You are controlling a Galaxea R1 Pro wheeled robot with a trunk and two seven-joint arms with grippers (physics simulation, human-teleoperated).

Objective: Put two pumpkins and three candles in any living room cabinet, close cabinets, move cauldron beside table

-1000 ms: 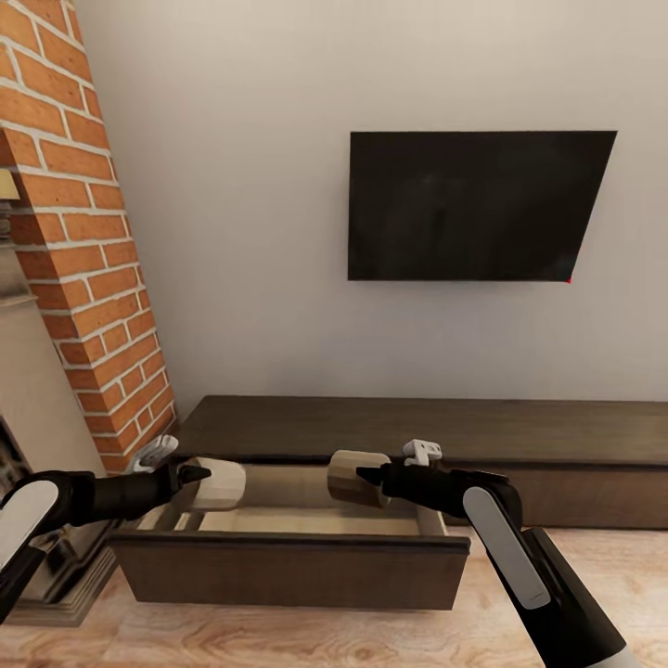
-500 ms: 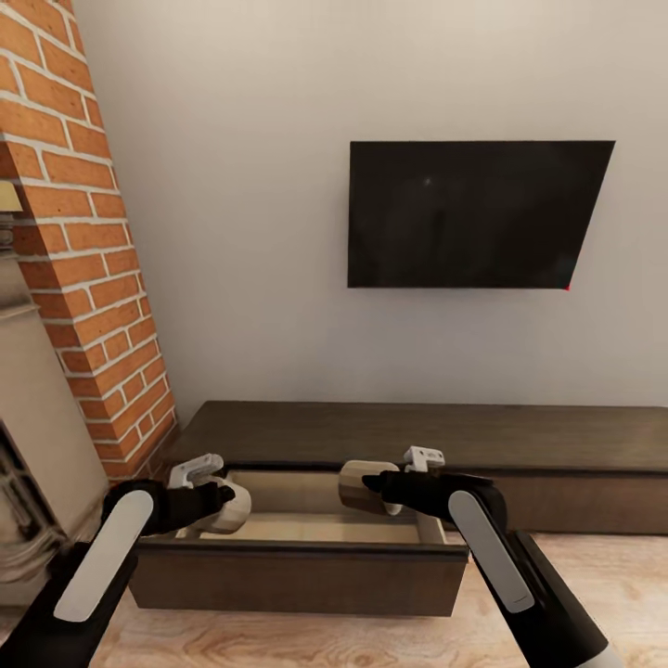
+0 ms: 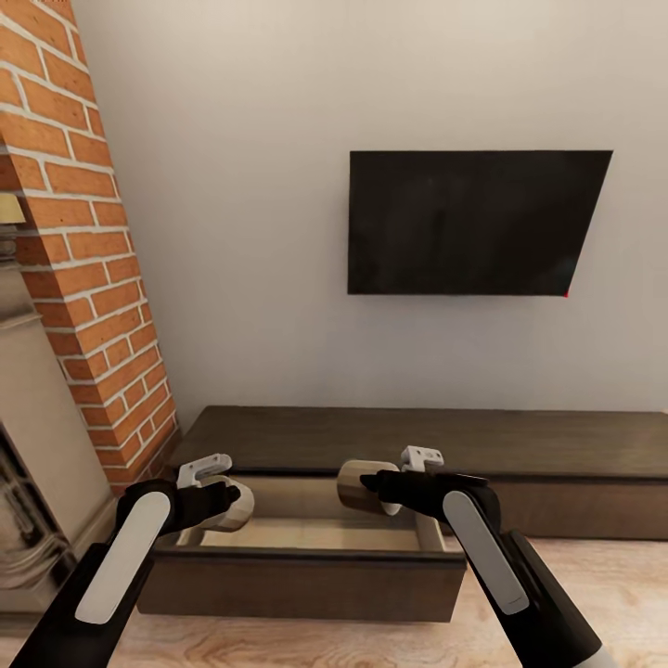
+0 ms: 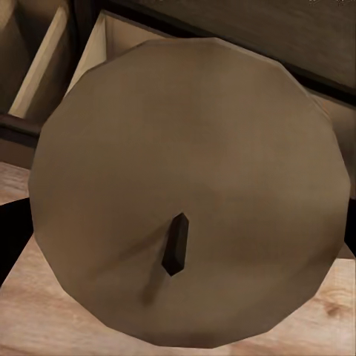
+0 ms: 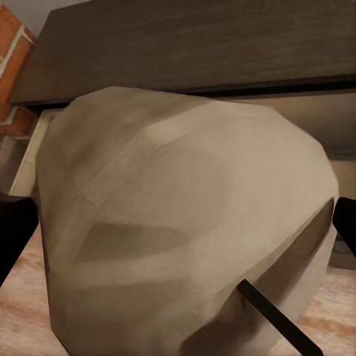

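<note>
Wall: holding a dark screen (image 3: 478, 223) above the cabinet (image 3: 417, 441).
Drawer (image 3: 306, 533): standing pulled out, pale inside.
Left fingers (image 3: 215, 506): clamping one candle (image 3: 232, 506) over the drawer's corner; it is risking the rim.
Right fingers (image 3: 371, 484): clamping another candle (image 3: 360, 484); dropping it tilted is risking a roll-out.
</note>
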